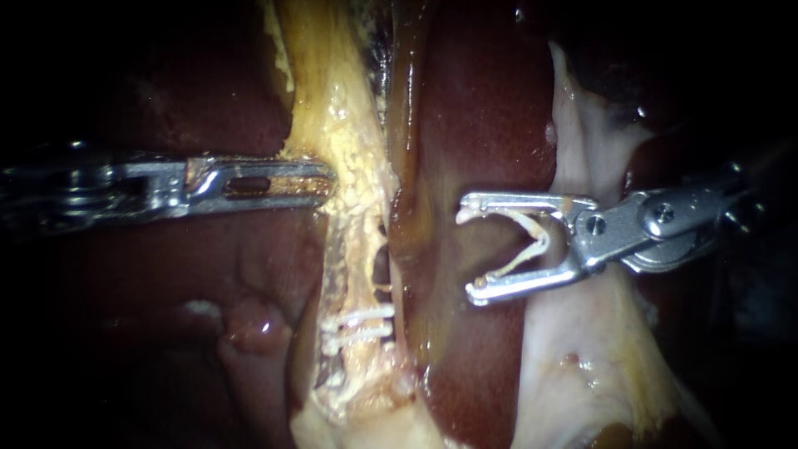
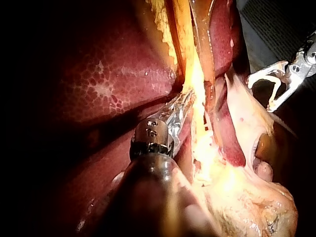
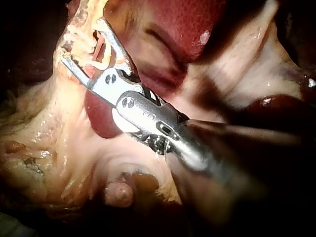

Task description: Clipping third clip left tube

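The left tube (image 1: 359, 249) runs down a yellowish, fatty strand, and two white clips (image 1: 359, 326) sit across it low down. My left instrument (image 1: 326, 186) comes in from the left with its jaws shut on the yellowish tissue (image 1: 353, 179) just above the tube; the left wrist view shows the same grip (image 2: 183, 101). My right instrument (image 1: 467, 251) hangs over the liver to the right of the tube, apart from it. Its jaws stand wide apart and hold an open white clip (image 1: 532, 237) between them, also seen in the right wrist view (image 3: 83, 39).
Dark red liver (image 1: 490, 116) lies between the tube and my right instrument. A pale sheet of tissue (image 1: 582, 349) spreads under the right instrument's shaft. More liver (image 1: 166, 274) lies below the left instrument.
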Robot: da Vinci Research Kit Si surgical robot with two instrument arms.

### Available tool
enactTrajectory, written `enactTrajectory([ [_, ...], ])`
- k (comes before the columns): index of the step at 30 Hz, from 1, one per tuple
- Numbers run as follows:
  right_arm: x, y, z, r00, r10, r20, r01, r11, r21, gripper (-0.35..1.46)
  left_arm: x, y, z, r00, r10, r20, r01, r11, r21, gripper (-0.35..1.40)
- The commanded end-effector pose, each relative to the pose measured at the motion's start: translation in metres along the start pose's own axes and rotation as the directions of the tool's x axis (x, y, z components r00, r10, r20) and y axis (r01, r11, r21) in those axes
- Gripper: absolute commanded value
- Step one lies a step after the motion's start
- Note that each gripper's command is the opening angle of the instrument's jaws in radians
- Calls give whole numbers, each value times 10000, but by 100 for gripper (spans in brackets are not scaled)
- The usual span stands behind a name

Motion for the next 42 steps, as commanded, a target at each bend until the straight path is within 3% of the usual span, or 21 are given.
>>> enactTrajectory([
  [1,-1,-1,1,10000,1,-3,-1,10000,2,60,0,0,0,10000,2,0,-2,10000,1,-35],
  [5,-6,-4,5,10000,-39,14,39,10000,-36,60,-3,1,-6,10000,0,18,0,10000,-36,-35],
  [8,-18,-9,15,9931,1177,-8,-1176,9928,204,60,-18,3,-25,9999,-54,97,55,9999,-148,-35],
  [13,-47,-18,49,9544,2984,102,-2984,9526,598,60,-55,7,-76,9941,-339,1031,339,9994,19,-35],
  [18,-78,-20,96,9211,3884,274,-3893,9169,881,60,-74,1,-106,9880,-262,1520,251,9996,92,-35],
  [23,-99,-12,130,9125,4062,484,-4090,9082,884,59,-73,-6,-109,9870,-195,1596,189,9998,57,-35],
  [27,-111,-1,139,9095,4127,509,-4157,9049,913,57,-71,-9,-112,9869,-144,1605,141,9999,34,-35],
  [33,-121,16,143,9065,4191,507,-4221,9022,893,57,-69,-12,-114,9865,-154,1631,157,9999,-8,-35],
  [42,-125,28,147,9058,4206,506,-4235,9024,800,57,-67,-14,-116,9866,-156,1625,158,9999,2,-35],
])
